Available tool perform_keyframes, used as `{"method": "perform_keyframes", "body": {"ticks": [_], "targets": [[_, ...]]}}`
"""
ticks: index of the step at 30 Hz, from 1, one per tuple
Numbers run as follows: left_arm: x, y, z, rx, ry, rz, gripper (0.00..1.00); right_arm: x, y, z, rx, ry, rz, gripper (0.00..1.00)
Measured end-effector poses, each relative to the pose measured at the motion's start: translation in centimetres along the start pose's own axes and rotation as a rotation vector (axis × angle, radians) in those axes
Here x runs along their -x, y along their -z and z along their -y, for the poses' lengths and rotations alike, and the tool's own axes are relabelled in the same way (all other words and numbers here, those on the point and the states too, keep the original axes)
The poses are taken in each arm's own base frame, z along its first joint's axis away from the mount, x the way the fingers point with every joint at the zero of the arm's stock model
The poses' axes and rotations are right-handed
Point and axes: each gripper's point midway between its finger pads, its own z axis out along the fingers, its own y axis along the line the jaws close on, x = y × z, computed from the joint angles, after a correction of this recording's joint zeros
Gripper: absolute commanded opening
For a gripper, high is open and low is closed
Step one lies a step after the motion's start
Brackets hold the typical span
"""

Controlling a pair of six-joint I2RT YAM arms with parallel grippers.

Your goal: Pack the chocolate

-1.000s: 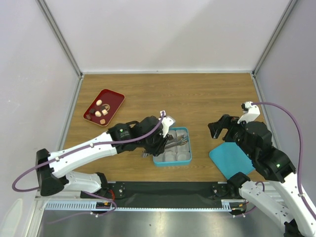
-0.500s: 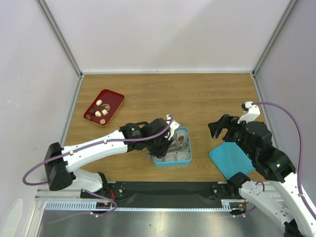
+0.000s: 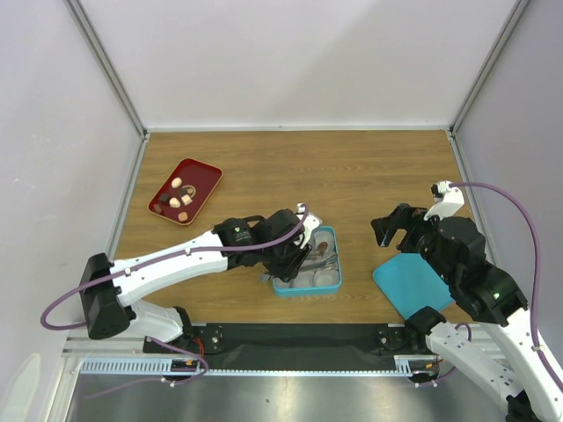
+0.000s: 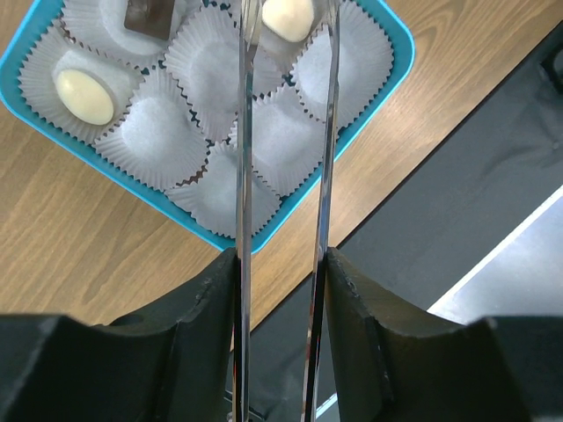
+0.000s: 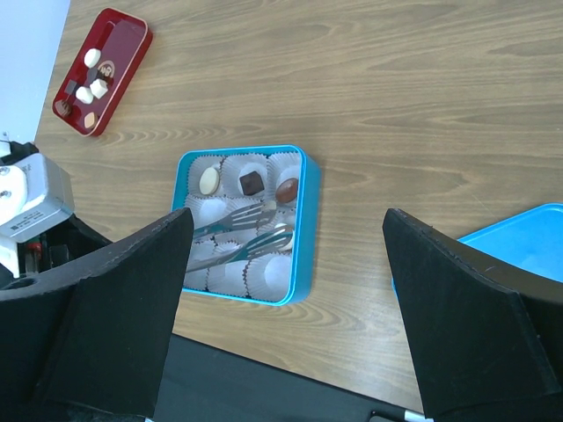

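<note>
My left gripper (image 4: 281, 268) is clamped on the thin metal tongs (image 4: 242, 158), 1 finger pressed against each arm. It holds them out over the blue box (image 3: 308, 262), which sits by the near edge of the bench (image 3: 352, 167), about midway along it. The box is lined with white paper cups (image 4: 158, 136). 3 pieces of chocolate (image 5: 251, 184) lie in the row of cups furthest from me: 1 cream, 1 dark square, 1 rounded. A fourth piece, a cream one, shows between the tong arms in my left wrist view; whether the tips touch it I cannot tell. More chocolate lies in the red tray (image 3: 204, 174) near the left edge of the bench, well apart from the box. My right gripper (image 5: 286, 224) hangs with its jaws wide apart and nothing between them, close to the blue lid (image 3: 409, 286) at the right near corner
</note>
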Motion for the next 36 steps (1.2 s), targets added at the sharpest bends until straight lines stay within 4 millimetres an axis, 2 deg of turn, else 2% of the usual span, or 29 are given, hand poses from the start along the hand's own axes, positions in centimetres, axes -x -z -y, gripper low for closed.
{"method": "perform_keyframes", "body": {"ticks": [7, 10, 13, 16, 19, 21, 23, 27, 32, 36], "targets": [[1.9, 1.3, 0.2, 0.008, 0.002, 0.044, 0.48, 0.0, 0.0, 0.0, 0.001, 0.0, 0.002, 0.95], [3.7, 2.8, 0.1, 0.028, 0.005, 0.092, 0.49, 0.0, 0.1, 0.0, 0.001, -0.001, 0.002, 0.95], [6.3, 4.7, -0.8, 0.056, 0.027, 0.158, 0.49, 0.1, 0.1, 0.0, 0.003, -0.001, 0.004, 0.95], [8.5, 6.2, -3.7, 0.114, 0.083, 0.216, 0.49, 0.2, 0.2, -0.1, 0.008, -0.002, 0.006, 0.95], [9.3, 7.1, -9.1, 0.224, 0.197, 0.241, 0.49, 0.1, 0.3, -0.3, 0.018, -0.003, 0.002, 0.95], [8.8, 7.6, -13.0, 0.302, 0.282, 0.241, 0.49, 0.1, 0.4, -0.4, 0.027, -0.006, 0.0, 0.95], [7.4, 8.3, -16.7, 0.376, 0.37, 0.24, 0.49, 0.1, 0.5, -0.6, 0.035, -0.009, 0.002, 0.95], [3.3, 10.7, -22.5, 0.512, 0.541, 0.252, 0.49, 0.1, 0.8, -0.7, 0.048, -0.014, 0.008, 0.95], [-1.9, 13.4, -26.8, 0.632, 0.725, 0.304, 0.49, -0.2, 0.6, -0.8, 0.057, -0.014, -0.002, 0.96], [-5.4, 13.4, -28.5, 0.682, 0.824, 0.286, 0.49, -0.3, 0.6, -1.0, 0.066, -0.016, -0.006, 0.96]]}}
